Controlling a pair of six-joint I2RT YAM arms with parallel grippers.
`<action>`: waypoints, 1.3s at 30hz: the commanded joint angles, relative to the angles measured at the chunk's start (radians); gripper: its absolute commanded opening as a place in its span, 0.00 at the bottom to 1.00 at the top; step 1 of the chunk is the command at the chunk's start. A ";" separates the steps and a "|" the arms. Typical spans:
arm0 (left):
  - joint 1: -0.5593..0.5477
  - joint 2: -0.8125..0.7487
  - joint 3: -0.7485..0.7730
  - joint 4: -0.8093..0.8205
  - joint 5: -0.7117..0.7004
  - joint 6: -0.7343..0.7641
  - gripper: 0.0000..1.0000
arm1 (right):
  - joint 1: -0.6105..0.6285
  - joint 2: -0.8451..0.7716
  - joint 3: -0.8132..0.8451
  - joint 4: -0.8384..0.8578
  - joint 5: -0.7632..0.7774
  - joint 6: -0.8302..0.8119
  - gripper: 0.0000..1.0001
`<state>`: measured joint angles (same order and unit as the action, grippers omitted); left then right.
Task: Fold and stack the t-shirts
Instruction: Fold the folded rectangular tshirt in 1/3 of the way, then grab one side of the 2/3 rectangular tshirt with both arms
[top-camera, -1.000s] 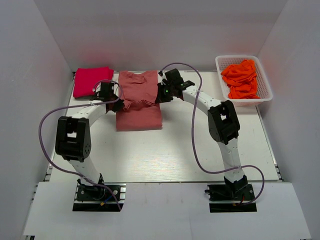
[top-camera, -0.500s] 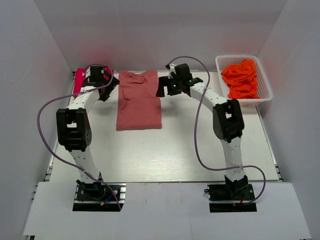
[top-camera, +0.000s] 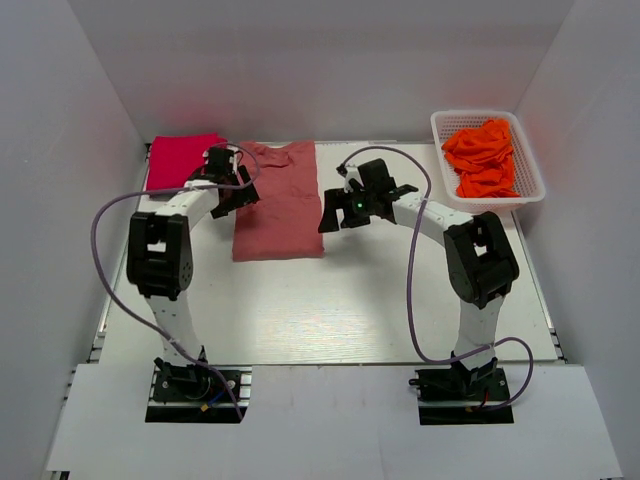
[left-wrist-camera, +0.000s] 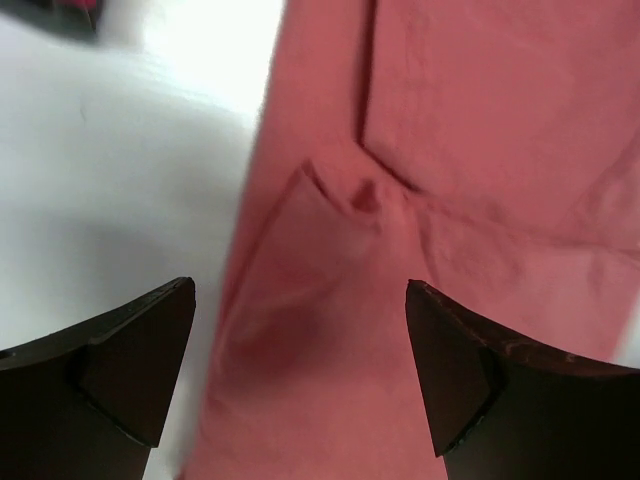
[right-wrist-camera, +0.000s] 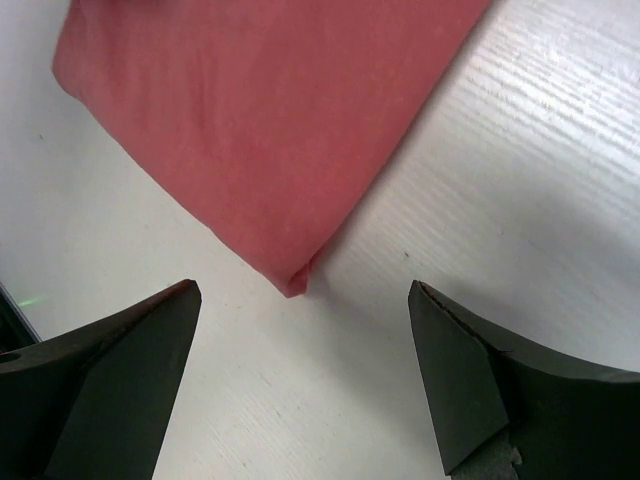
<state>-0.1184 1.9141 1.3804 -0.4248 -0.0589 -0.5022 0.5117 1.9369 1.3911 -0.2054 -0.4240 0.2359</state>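
Spotter: White table (top-camera: 400, 300), white walls, and your salmon-pink t-shirt (top-camera: 278, 215) lies flat between the two claws. Its sleeves are tucked in, so it makes a long strip with the collar at the far end.

Operator: Did both let go?

Spotter: Yes. A second ago both were pinched shut at the shirt's sides. Now your left claw (left-wrist-camera: 298, 290) has its jaws wide apart with nothing in them. It hangs right over the shirt's left edge, with the tucked sleeve just ahead of its fingertips. Your right claw (right-wrist-camera: 302, 290) is equally spread and empty, and a folded corner of the shirt sits just ahead of its fingertips.

Operator: So what does that buy me?

Spotter: I'd say the side folds are done and holding on their own. By my reckoning, what's left for this one is folding it end to end, then moving it onto the folded crimson t-shirt (top-camera: 180, 162), just outboard of your left claw. Well beyond your right claw, orange t-shirts (top-camera: 485, 158) wait crumpled in the basket (top-camera: 500, 204).
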 joint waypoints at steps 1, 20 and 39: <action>-0.021 0.101 0.152 -0.106 -0.215 0.116 0.96 | -0.004 -0.046 -0.021 0.052 -0.016 0.022 0.90; -0.009 0.111 0.232 -0.106 -0.147 0.172 0.99 | 0.037 -0.021 0.042 -0.009 0.060 0.029 0.90; 0.013 -0.501 -0.579 0.105 -0.070 -0.222 0.99 | 0.120 0.068 -0.047 0.103 0.149 0.410 0.90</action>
<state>-0.1078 1.4242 0.8749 -0.3576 -0.2005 -0.6403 0.6308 1.9835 1.3281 -0.1436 -0.2760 0.5819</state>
